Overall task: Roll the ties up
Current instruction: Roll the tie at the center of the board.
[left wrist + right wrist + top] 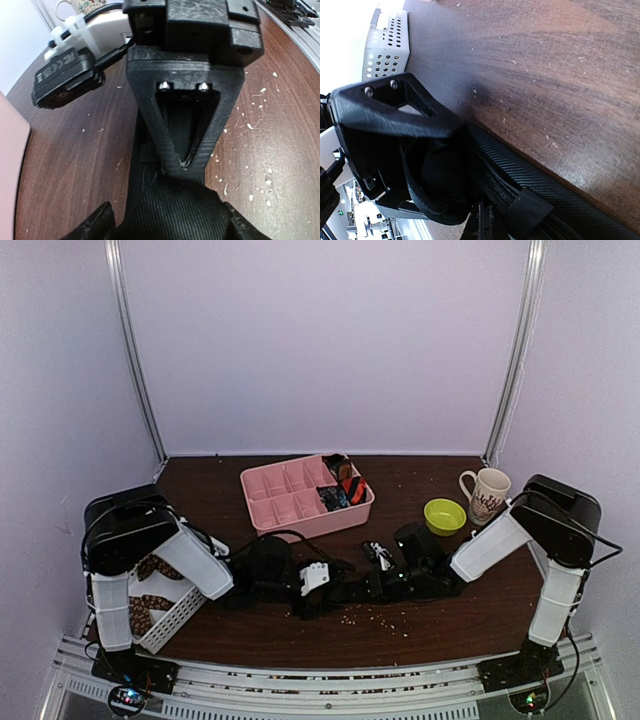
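A black tie lies along the table's middle between the two arms. My left gripper stands open with its fingers on either side of the tie's bulging, partly rolled end, a coil in the right wrist view. My right gripper is shut. Its fingertips press down on the flat strip just beyond the coil. In the top view the left gripper and right gripper nearly touch. Rolled ties, dark and orange-striped, sit in the pink tray. Brown patterned ties lie in the basket.
The pink divided tray stands behind the arms, and its corner shows in the left wrist view. The white perforated basket sits at the front left. A green bowl and a mug stand at the right. Pale crumbs dot the wood.
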Controlling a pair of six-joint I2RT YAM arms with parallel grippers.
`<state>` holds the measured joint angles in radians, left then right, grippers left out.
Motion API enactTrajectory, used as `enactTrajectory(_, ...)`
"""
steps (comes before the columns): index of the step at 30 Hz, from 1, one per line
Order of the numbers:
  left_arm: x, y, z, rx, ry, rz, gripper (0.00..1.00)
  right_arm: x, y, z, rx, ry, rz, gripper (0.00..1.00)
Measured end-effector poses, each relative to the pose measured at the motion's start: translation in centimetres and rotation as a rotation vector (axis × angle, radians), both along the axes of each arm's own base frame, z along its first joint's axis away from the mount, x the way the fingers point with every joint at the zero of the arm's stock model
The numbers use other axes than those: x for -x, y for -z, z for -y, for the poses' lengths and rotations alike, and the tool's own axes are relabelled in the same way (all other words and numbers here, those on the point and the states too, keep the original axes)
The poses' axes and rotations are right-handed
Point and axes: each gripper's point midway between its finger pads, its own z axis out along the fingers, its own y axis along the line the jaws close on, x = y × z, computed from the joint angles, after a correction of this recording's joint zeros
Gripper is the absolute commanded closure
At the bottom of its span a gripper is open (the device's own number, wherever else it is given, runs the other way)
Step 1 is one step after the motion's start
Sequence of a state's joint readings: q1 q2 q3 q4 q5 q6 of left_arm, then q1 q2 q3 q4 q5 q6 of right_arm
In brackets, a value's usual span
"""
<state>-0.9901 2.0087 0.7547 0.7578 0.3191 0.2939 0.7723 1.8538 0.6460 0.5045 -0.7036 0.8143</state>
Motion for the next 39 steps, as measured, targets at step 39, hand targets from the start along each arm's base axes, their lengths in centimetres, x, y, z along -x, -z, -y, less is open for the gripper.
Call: enactTrajectory(39, 2.6, 0.5, -2.0, -0.007, -0.023, -0.270, 0.64, 1.5, 0.1, 3.2, 0.092, 0.025, 0.055, 1.00)
